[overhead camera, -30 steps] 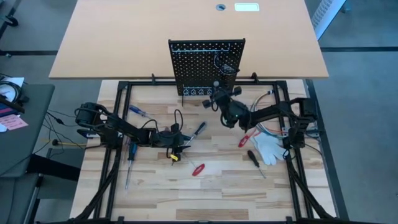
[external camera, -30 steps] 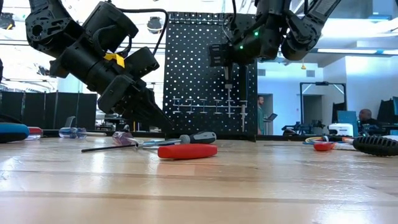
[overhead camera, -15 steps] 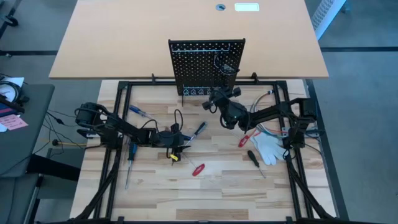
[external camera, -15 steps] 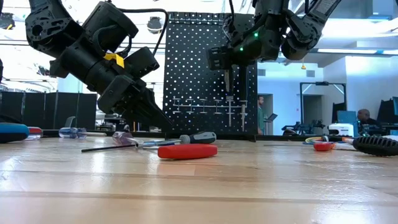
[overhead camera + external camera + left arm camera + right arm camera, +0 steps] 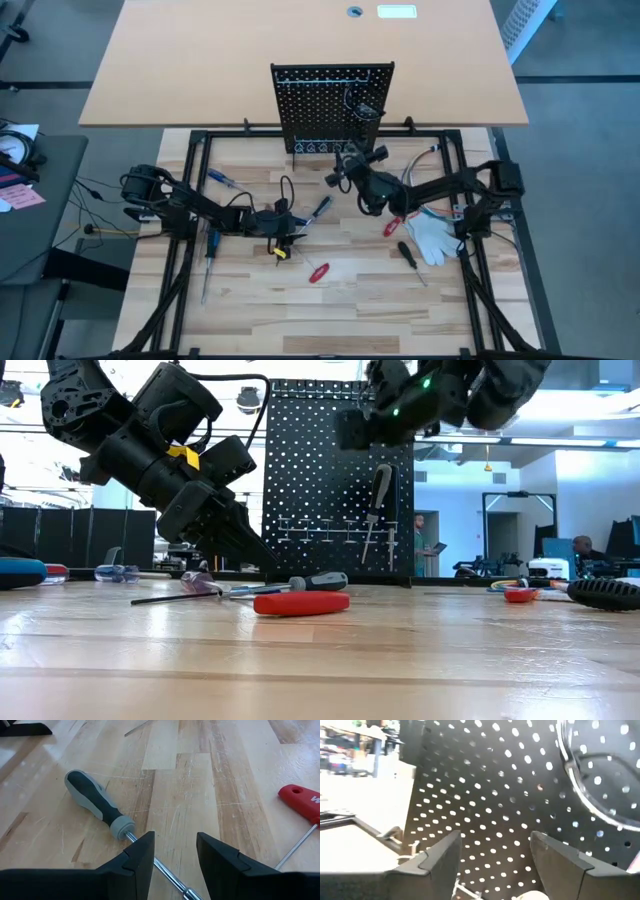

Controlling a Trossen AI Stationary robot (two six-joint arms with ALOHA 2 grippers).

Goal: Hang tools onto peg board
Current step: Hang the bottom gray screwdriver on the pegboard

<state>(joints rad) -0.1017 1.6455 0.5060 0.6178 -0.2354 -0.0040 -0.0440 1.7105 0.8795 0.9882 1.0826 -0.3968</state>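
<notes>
The black peg board (image 5: 332, 105) (image 5: 320, 470) stands upright at the table's far edge. A dark-handled screwdriver (image 5: 377, 500) hangs on its right part, handle up and tilted. My right gripper (image 5: 350, 162) (image 5: 358, 432) (image 5: 492, 855) is open, level, above and in front of that screwdriver, facing the board (image 5: 520, 795). My left gripper (image 5: 297, 222) (image 5: 262, 555) (image 5: 175, 852) is open low over the table. Its fingers stand on either side of the shaft (image 5: 150, 860) of a grey-and-black screwdriver (image 5: 95, 802) (image 5: 320, 207) that lies flat.
On the table lie a red-handled tool (image 5: 318, 271) (image 5: 300, 603) (image 5: 302, 802), two blue screwdrivers (image 5: 211, 245) (image 5: 220, 178), a black screwdriver (image 5: 408, 255), another red-handled tool (image 5: 392, 226) and a white glove (image 5: 432, 238). A wire ring (image 5: 585, 785) juts from the board.
My right gripper has let go of the dark-handled screwdriver and drawn up and back from the peg board toward the table's near edge. The screwdriver, upright under the fingers before, now hangs a little lower on the board, tipped to one side.
</notes>
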